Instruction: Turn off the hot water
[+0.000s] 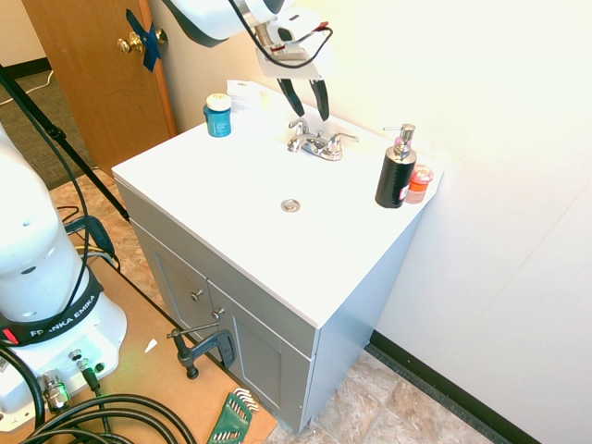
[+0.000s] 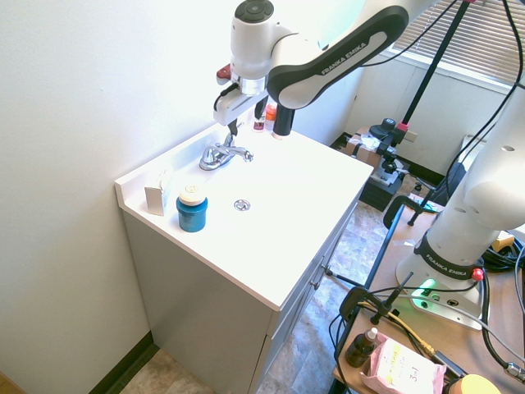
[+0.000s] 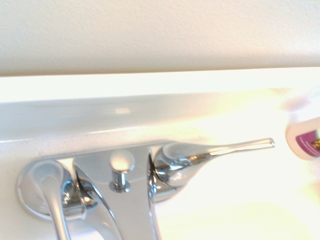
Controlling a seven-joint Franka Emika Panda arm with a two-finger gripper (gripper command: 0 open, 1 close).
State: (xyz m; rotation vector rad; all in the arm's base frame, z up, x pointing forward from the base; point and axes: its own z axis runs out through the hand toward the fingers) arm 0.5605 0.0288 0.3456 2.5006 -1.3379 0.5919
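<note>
In the first exterior view, the black two-finger gripper (image 1: 307, 113) is seen with its fingers spread, held above the shiny chrome faucet (image 1: 316, 142) right of upper centre. The faucet's left-hand chrome lever handle (image 1: 298, 124) is located just below the fingertips. A black soap dispenser with a metal pump (image 1: 396, 176) is seen farther right, beside a small orange-and-clear container (image 1: 419, 184).

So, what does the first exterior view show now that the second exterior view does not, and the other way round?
Only the first exterior view: the wooden door and the green hex key holder.

Only the second: the pink packet and the window blinds.

Both: the faucet, the blue jar, the drain and the claw.
</note>
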